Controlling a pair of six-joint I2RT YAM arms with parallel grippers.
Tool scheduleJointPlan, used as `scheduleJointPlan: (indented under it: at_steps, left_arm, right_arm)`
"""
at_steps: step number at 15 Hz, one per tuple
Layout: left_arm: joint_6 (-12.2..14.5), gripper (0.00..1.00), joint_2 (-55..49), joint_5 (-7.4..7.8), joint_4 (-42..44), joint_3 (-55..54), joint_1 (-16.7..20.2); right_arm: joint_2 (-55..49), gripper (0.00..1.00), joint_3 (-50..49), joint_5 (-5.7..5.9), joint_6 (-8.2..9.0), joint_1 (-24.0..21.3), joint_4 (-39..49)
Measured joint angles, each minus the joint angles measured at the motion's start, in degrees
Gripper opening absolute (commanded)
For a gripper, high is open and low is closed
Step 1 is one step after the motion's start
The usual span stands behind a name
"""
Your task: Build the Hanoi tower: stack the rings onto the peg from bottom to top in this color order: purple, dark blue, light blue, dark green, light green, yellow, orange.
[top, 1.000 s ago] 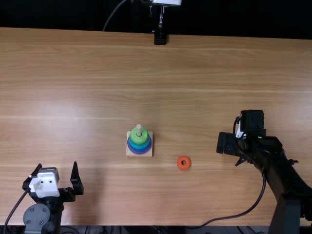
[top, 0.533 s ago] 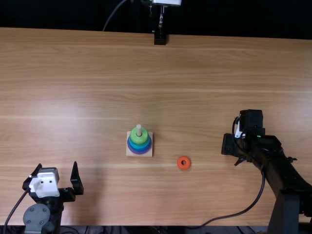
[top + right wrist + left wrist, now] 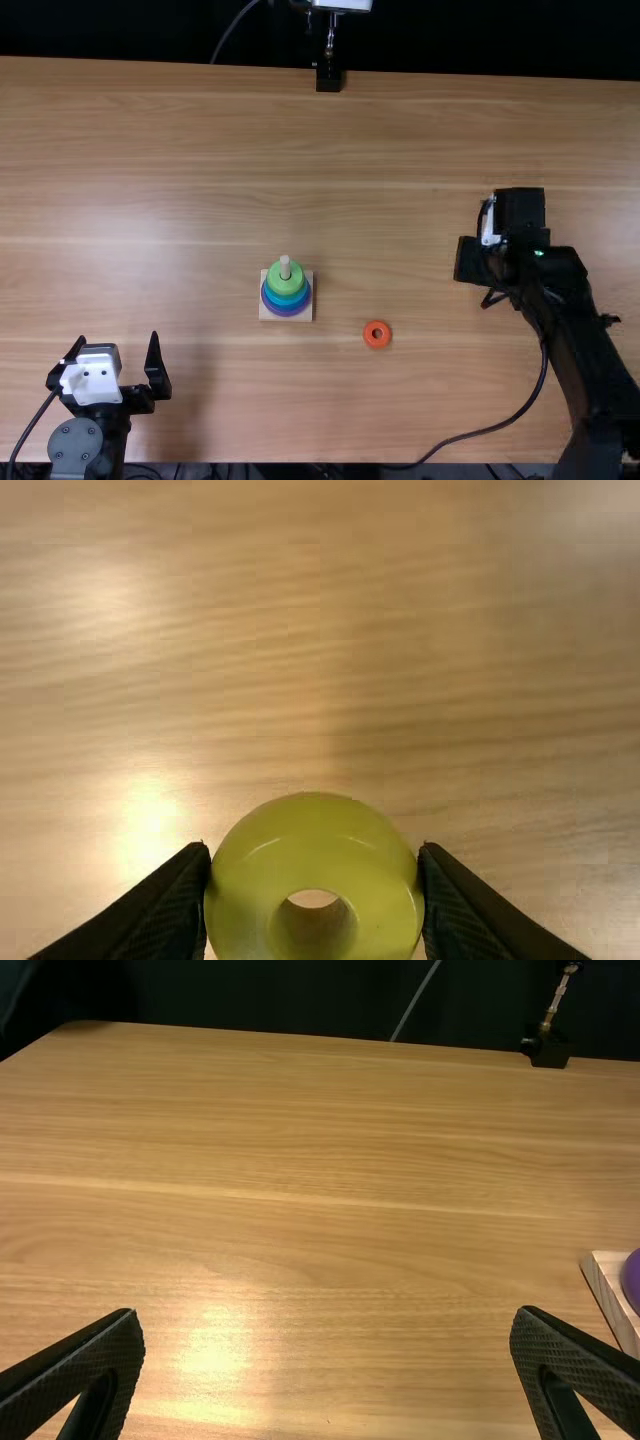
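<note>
In the top view my left gripper (image 3: 115, 365) stands open at the lower left, and in the left wrist view the same gripper (image 3: 328, 1365) has its fingers wide apart. My right gripper (image 3: 468, 262) is at the right of the table, away from the tower. In the right wrist view the right gripper (image 3: 314, 895) is shut on a yellow ring (image 3: 312, 835). A wooden base with a peg (image 3: 285, 266) carries a green ring (image 3: 286, 283) above blue rings, with a purple ring at the bottom. The orange ring (image 3: 377, 334) lies flat on the table, right of the base.
A black post (image 3: 328, 76) stands at the table's far edge. A cable (image 3: 490, 430) runs from the right arm along the near edge of the table (image 3: 250, 410).
The right gripper has shifted a little to the right and then farther toward the table's far side. The left arm, the orange ring and the stacked rings have stayed put.
</note>
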Motion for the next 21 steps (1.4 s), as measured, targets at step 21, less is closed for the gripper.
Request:
scheduleJointPlan:
  at_steps: [21]
  left_arm:
    - [0.0, 1.00, 0.0, 0.02, 0.0, 0.0, 0.0]
  right_arm:
    - [9.5, 0.00, 41.4, -0.02, -0.13, 34.4, -29.1]
